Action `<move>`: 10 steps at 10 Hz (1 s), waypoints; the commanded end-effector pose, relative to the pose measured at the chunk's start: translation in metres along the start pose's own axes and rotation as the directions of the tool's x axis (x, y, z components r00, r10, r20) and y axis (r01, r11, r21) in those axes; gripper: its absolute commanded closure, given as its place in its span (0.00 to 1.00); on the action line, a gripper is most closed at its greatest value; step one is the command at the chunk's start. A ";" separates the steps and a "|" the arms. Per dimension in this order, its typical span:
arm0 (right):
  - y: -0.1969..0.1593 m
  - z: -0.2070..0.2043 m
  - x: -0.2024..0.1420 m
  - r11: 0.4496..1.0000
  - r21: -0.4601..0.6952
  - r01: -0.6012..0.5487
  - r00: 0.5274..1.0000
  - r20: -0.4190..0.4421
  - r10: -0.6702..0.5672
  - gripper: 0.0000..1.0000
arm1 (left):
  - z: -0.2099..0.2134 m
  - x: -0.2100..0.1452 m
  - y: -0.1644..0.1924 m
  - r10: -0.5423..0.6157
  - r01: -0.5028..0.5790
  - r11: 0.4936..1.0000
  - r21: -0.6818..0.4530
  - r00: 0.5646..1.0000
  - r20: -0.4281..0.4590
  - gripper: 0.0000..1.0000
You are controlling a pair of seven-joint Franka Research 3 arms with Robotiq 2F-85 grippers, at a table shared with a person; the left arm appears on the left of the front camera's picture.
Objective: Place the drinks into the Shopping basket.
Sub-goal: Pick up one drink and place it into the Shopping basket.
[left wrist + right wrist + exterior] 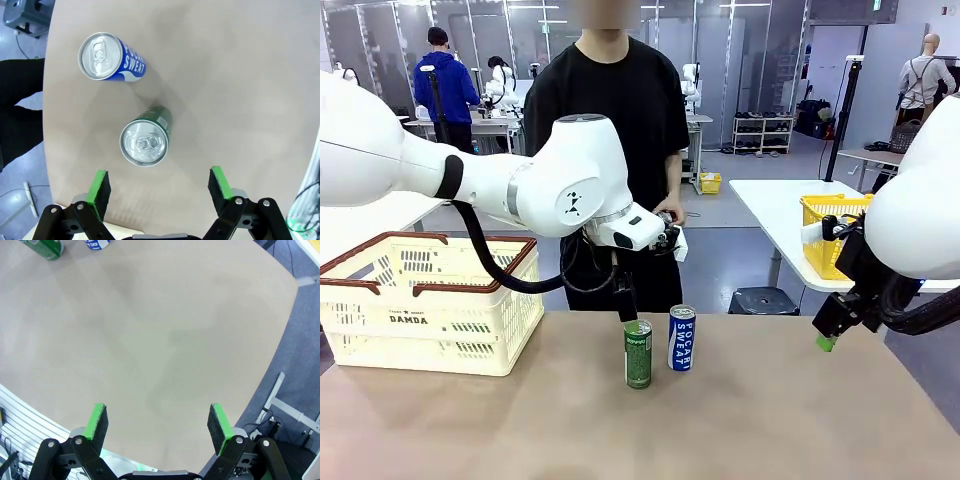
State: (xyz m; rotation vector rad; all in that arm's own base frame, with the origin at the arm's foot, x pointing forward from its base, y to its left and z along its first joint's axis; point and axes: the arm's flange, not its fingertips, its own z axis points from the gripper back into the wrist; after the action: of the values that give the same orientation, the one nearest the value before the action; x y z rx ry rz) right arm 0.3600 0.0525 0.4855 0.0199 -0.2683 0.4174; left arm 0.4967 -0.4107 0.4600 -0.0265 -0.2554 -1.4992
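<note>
The left tool point(626, 310) hangs just above the green can point(638, 353). From the front its wrist hides most of it, and only one dark finger shows over the can's top. The left wrist view is clearer: the left tool point(159, 185) has its jaws spread wide and holds nothing. The green can point(145, 140) stands upright at 12 o'clock from the gap, not touching either pad. The blue can point(107, 57) stands farther off at 11 o'clock, its lettering partly turned away.

From the front, the blue can point(681, 338) is just beside the green one at about 2 o'clock, with a narrow gap between them. Both rest on the counter point(740, 420). The basket point(410, 318) sits on the counter at 9 o'clock from the cans, well apart. Its left end is cut off, and I cannot see what lies inside past its wall.

The right tool point(827, 342) hovers over the counter near its edge at 3 o'clock, and just one green pad tip can be made out. In its own view the right tool point(157, 420) gapes wide over bare counter, gripping nothing. Both cans point(45, 247) are clipped by the top edge at 11 o'clock.

A person point(620, 110) stands at 12 o'clock, one hand half hidden behind the left arm.
</note>
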 end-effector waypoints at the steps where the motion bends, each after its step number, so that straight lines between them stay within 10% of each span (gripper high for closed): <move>1: -0.001 0.000 -0.001 1.000 0.003 0.003 1.000 0.000 -0.003 0.00 | 0.003 0.008 0.005 0.012 -0.012 1.000 -0.018 1.000 -0.023 0.01; 10: -0.001 0.000 -0.001 1.000 0.003 0.003 1.000 0.000 -0.003 0.00 | -0.023 0.022 0.008 -0.042 0.041 0.999 -0.028 0.998 -0.048 0.01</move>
State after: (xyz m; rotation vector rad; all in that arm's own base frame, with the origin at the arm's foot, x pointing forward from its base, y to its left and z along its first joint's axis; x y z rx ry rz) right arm 0.3600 0.0524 0.4856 0.0199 -0.2683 0.4173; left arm 0.5035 -0.4290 0.4392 -0.0379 -0.2232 -1.5427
